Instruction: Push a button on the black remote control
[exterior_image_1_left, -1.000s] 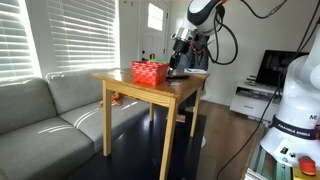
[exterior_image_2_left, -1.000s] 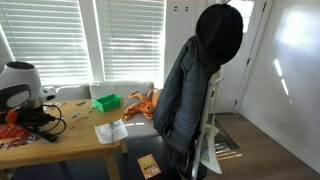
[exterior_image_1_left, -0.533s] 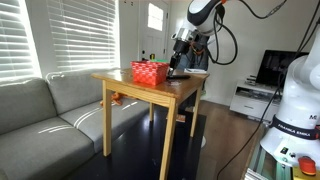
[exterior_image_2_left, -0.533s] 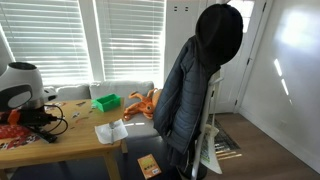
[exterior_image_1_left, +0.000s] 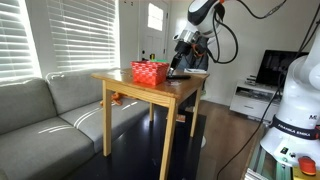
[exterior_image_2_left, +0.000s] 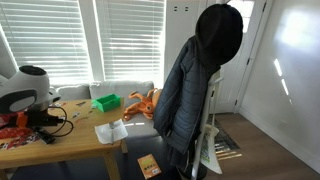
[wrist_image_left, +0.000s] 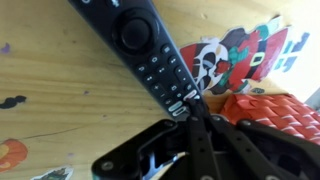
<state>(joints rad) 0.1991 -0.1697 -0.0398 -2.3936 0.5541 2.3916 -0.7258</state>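
Note:
The black remote control (wrist_image_left: 140, 45) lies flat on the wooden table, running from the top middle toward the centre of the wrist view, buttons up. My gripper (wrist_image_left: 190, 108) is shut, fingers pressed together, with the tips touching the lower end of the remote at its bottom buttons. In an exterior view the gripper (exterior_image_1_left: 176, 68) is down at the table top (exterior_image_1_left: 150, 92) just beyond the red basket (exterior_image_1_left: 150, 72); the remote itself shows there as a flat black bar under the fingertips.
The red mesh basket (wrist_image_left: 275, 115) sits right beside the gripper. A colourful patterned item (wrist_image_left: 240, 55) lies next to the remote. A grey sofa (exterior_image_1_left: 40, 120) stands beside the table. An exterior view shows a cluttered desk (exterior_image_2_left: 60, 135) and a hanging dark jacket (exterior_image_2_left: 195, 90).
In an exterior view the white robot base by the desk stayed in place. The gripper stays down at the table by the basket.

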